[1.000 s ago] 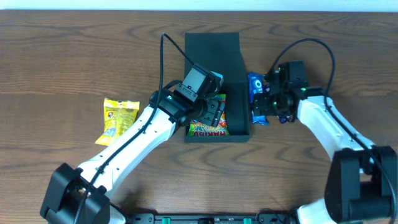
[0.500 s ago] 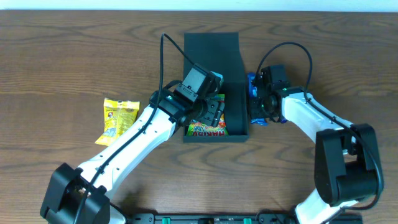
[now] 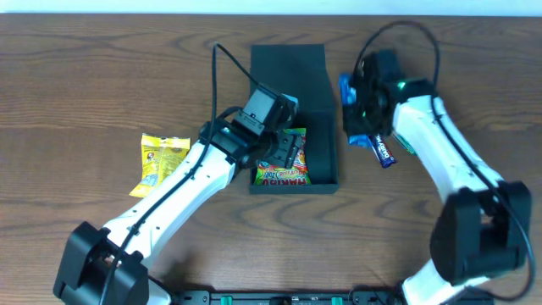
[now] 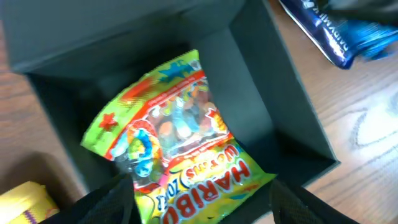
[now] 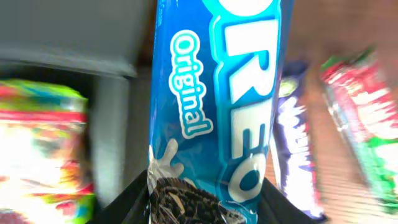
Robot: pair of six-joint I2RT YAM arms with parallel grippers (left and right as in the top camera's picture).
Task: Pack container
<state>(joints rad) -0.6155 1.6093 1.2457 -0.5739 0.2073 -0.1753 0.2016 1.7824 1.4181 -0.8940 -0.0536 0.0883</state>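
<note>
Since half a sec ago the right hand [image 3: 357,119] has swung up & away from the container [image 3: 320,93], taking the Oreo pack [image 3: 345,86] with it. We now see a dark-blue bar [image 3: 383,152] lying bare on the surface [image 3: 85,76]. Per the wrist cam, that hand is clamped on the pack's lower end. The container sits mid-surface btw the two arms, lid flap [image 3: 288,59] open toward the far edge, same spot as before. A Haribo bag [image 3: 284,175] lies inside along its left side. The left hand [image 3: 284,152] hangs over the bag, fingers [image 4: 109,202] apart on either side; contact we can't tell. A yellow packet [image 3: 163,161] lies well left of the container. A red-green wrapper [image 5: 360,124] lies just beside the bar.
</note>
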